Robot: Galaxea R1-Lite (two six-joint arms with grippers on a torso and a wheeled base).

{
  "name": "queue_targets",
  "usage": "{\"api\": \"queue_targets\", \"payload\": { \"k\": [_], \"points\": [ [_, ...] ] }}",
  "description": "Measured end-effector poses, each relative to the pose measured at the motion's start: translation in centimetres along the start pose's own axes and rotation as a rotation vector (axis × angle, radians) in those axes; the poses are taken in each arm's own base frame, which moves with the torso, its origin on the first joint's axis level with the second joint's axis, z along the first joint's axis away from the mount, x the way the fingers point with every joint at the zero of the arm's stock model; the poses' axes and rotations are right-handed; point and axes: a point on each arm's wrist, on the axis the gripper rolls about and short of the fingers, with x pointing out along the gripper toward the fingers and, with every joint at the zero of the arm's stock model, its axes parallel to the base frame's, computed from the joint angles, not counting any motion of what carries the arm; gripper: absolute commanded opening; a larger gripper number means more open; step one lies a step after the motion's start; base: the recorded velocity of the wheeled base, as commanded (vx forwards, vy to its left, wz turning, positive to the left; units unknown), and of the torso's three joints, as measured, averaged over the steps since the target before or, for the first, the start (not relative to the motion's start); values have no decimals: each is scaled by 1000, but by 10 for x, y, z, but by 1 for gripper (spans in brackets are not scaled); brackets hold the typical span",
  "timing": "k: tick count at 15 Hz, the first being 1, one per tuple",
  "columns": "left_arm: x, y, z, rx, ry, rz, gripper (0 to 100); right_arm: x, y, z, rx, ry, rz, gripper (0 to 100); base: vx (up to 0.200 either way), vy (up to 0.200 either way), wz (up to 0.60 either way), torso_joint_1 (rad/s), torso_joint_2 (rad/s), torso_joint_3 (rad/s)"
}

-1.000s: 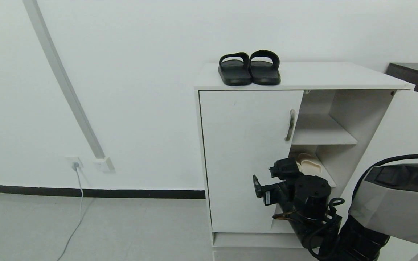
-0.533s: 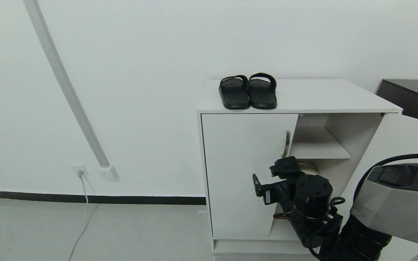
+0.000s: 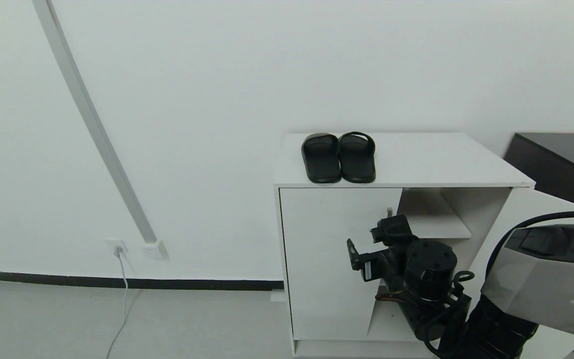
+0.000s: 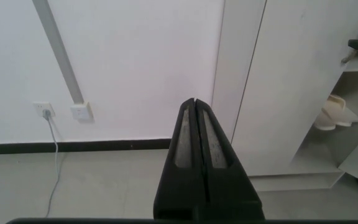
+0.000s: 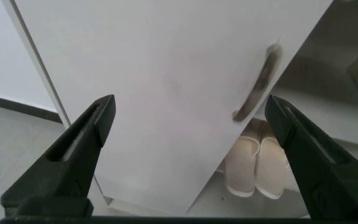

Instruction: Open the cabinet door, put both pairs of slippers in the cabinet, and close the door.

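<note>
**Right gripper wide open at the door, left gripper closed on nothing**

Right gripper has its fingers spread far apart and holds nothing; we see it facing the closed left door, with the door's handle between the two fingertips in its wrist view and touching neither. Left gripper has its fingers pressed flat together with nothing between them, and points toward the left side of the cabinet and the wall beside it.

We find the black slippers side by side on the cabinet top, toward its left front edge, their toes pointing to the wall. The beige slippers lie as a pair inside the cabinet, on a lower shelf of the right compartment, partly hidden behind the edge of the left door. Above them sits another shelf, which looks bare. The right door stands swung open to the right.

Left of the cabinet, on the white wall, we see a slanting grey conduit that ends near a socket, from which a cable drops to the pale floor. A dark piece of furniture stands to the right, behind the cabinet.
</note>
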Motion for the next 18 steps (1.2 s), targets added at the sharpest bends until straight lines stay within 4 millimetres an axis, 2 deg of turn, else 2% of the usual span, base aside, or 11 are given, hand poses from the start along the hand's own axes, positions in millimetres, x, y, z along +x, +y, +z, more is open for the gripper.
{"api": "queue_targets", "payload": {
  "k": [10, 14, 16, 17, 18],
  "points": [
    [0, 0, 0, 1, 0, 0, 0, 0, 3, -3, -12, 4, 17, 100, 0, 0, 0, 238, -541, -300],
    [0, 0, 0, 3, 0, 0, 0, 3, 4, 6, -51, -79, 83, 100, 0, 0, 0, 13, -27, -14],
    [0, 0, 0, 3, 0, 0, 0, 11, 7, 8, -73, -23, 87, 100, 0, 0, 0, 0, 0, 0],
    [0, 0, 0, 3, 0, 0, 0, 17, 10, 9, -86, 57, 93, 100, 0, 0, 0, 0, 0, 0],
    [0, 0, 0, 3, 0, 0, 0, 25, 14, 19, -72, 113, 94, 100, 0, 0, 0, 0, 0, 0]
  ]
}}
